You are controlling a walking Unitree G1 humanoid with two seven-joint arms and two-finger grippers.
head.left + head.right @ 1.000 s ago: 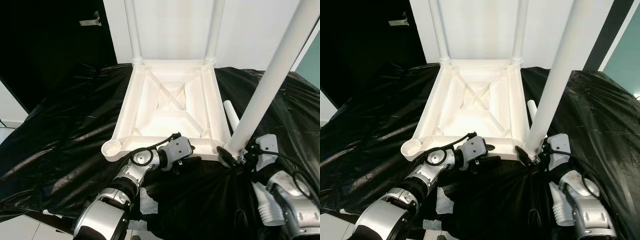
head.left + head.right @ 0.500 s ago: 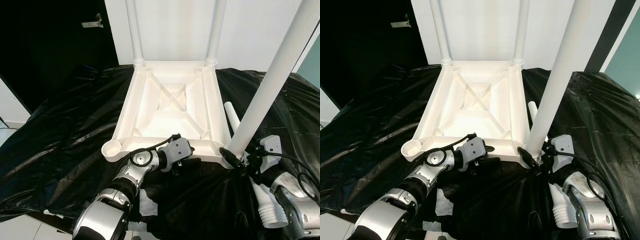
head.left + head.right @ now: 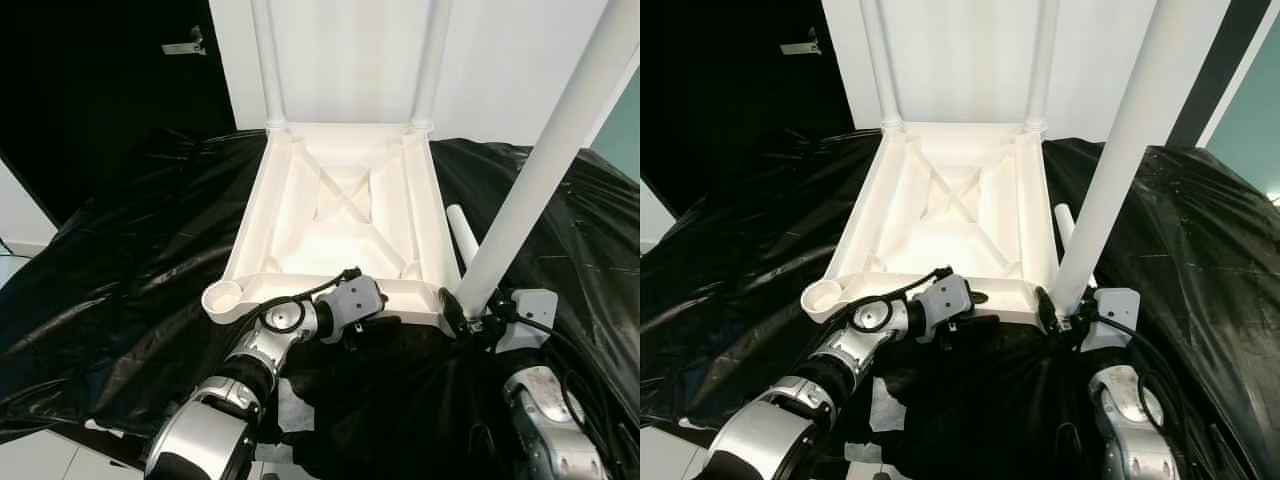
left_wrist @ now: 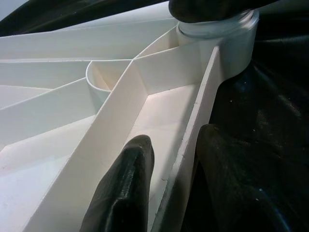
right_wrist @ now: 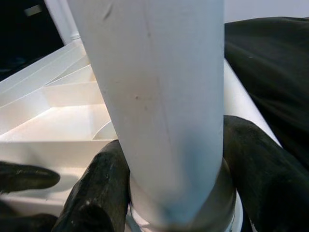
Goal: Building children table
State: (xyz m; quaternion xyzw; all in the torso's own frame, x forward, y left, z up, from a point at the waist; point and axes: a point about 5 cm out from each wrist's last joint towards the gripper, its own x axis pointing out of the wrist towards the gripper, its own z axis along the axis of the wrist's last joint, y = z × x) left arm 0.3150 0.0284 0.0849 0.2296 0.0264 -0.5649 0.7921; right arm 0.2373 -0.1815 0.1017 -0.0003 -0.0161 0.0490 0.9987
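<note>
On black sheeting (image 3: 120,280), the upturned white tabletop (image 3: 340,225) takes its third leg (image 3: 540,180): my right gripper (image 5: 169,193) clasps the leg's base at the near corner socket while my left gripper (image 4: 169,193) pinches the near rim. Next, I judge, seating it fully, then the spare leg (image 3: 462,232).
</note>
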